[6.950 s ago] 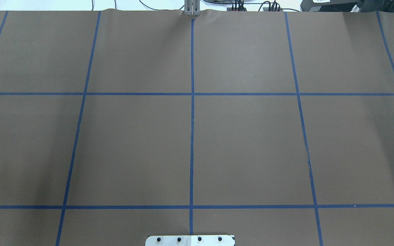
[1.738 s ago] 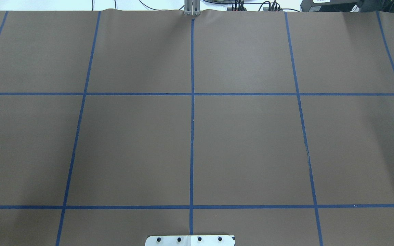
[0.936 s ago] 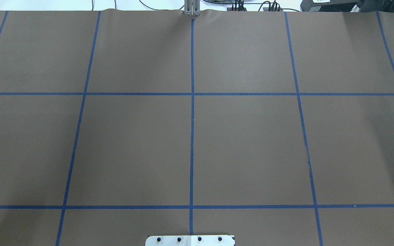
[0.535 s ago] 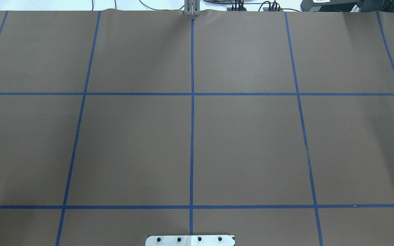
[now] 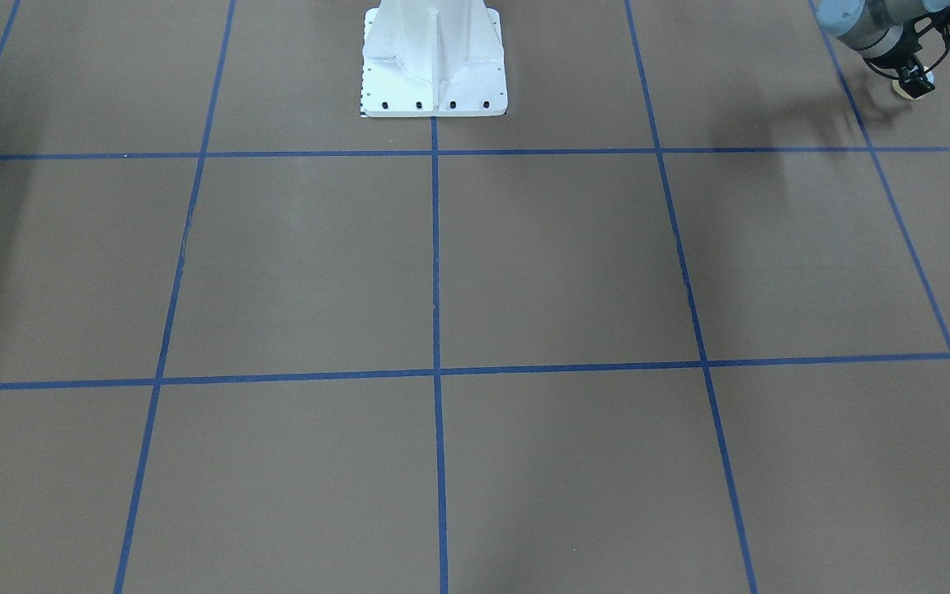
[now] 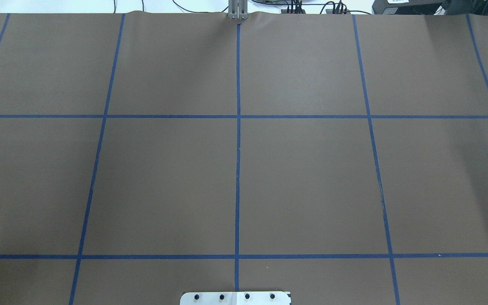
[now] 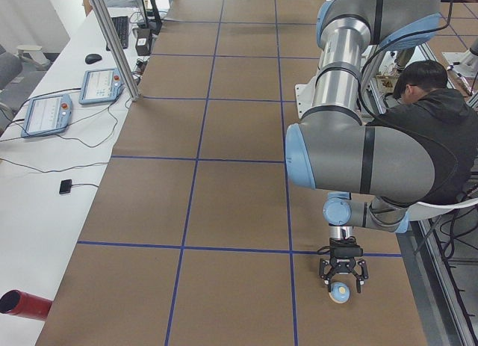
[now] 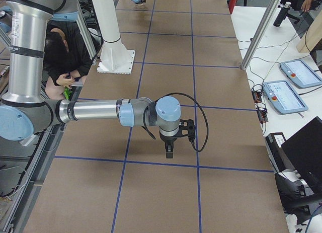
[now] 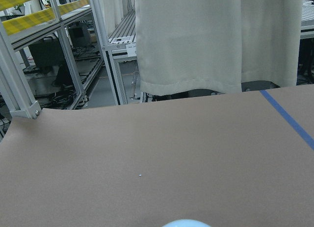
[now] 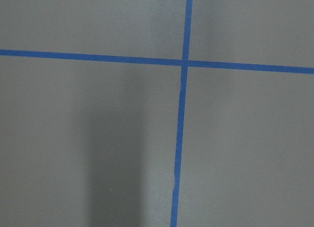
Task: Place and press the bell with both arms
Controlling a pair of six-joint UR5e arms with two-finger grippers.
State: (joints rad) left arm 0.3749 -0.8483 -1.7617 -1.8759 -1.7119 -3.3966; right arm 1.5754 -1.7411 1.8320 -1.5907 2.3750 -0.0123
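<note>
The light-blue bell (image 7: 340, 292) stands on the brown table near the robot's side at its left end. It also shows small in the front-facing view (image 5: 914, 89), and its top edge shows in the left wrist view (image 9: 186, 223). My left gripper (image 7: 343, 285) points at a strong slant over it, its jaws open and straddling the bell; it shows in the front-facing view too (image 5: 909, 79). My right gripper (image 8: 169, 152) hangs point-down over bare table near a tape crossing. I cannot tell whether it is open or shut. Neither arm shows in the overhead view.
The white pedestal base (image 5: 434, 58) stands at the robot's edge. A seated person (image 7: 429, 129) is behind the robot. Two teach pendants (image 7: 104, 84) and a red cylinder (image 7: 22, 305) lie on the white bench beyond the table. Blue tape lines (image 6: 238, 169) grid the brown cover.
In the overhead view only faint shadows at the table's left and right edges shift. No arm or bell comes into it.
</note>
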